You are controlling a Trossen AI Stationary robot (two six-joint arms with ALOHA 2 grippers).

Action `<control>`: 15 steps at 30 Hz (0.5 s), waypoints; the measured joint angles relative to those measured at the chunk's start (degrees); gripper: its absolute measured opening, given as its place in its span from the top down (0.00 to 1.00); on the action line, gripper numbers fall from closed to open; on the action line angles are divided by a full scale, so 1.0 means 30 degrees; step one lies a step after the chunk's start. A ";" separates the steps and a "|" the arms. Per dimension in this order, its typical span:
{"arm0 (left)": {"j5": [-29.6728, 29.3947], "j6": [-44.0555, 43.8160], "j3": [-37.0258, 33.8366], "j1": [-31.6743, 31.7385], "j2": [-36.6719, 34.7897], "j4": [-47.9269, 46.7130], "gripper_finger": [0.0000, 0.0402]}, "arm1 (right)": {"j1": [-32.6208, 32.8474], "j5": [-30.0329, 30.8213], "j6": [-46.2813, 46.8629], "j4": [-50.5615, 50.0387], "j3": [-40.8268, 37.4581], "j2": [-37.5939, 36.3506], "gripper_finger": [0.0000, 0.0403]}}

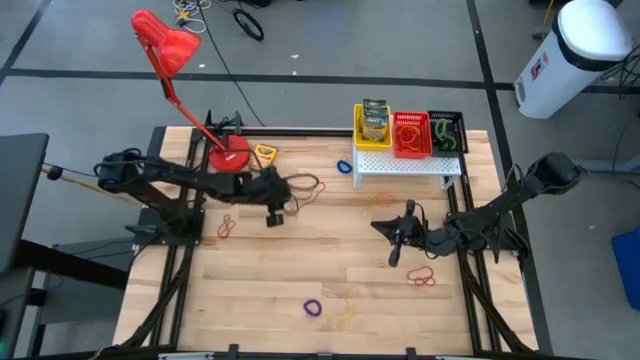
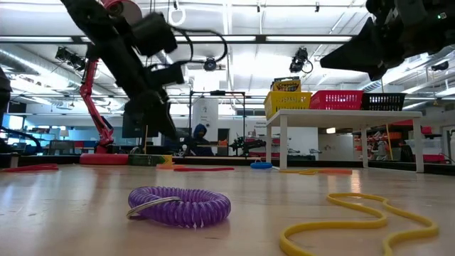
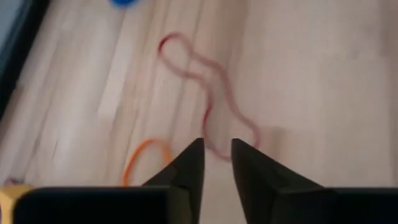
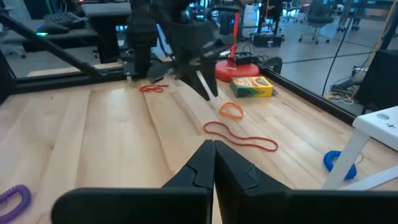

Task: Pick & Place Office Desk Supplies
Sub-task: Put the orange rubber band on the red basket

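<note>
Three baskets (image 1: 412, 135) sit side by side on a little shelf (image 1: 408, 165) at the back right of the counter (image 1: 330, 260), crayon box (image 1: 375, 122) in the leftmost one. Lamp (image 1: 228, 155) stands back left, another crayon box (image 1: 265, 153) just right of its base. Rubber bands (image 1: 421, 276) lie scattered across the counter.

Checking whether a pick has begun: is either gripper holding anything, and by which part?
Nothing is held. The left gripper hangs open above a red rubber band; the right gripper is shut and empty.
</note>
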 joint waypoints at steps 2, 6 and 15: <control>0.0887 0.0235 0.0002 0.1325 0.0158 -0.0254 0.72 | -0.0135 0.0000 0.0006 0.0123 -0.0001 -0.0007 0.98; 0.3081 0.0260 0.0002 0.3761 0.0672 -0.0367 0.66 | -0.0348 0.0000 0.0310 0.0119 0.0000 -0.0007 0.98; 0.4261 0.1561 0.0002 0.4202 0.3105 -0.0068 0.66 | -0.0353 0.0005 0.0296 0.0114 0.0000 -0.0015 0.98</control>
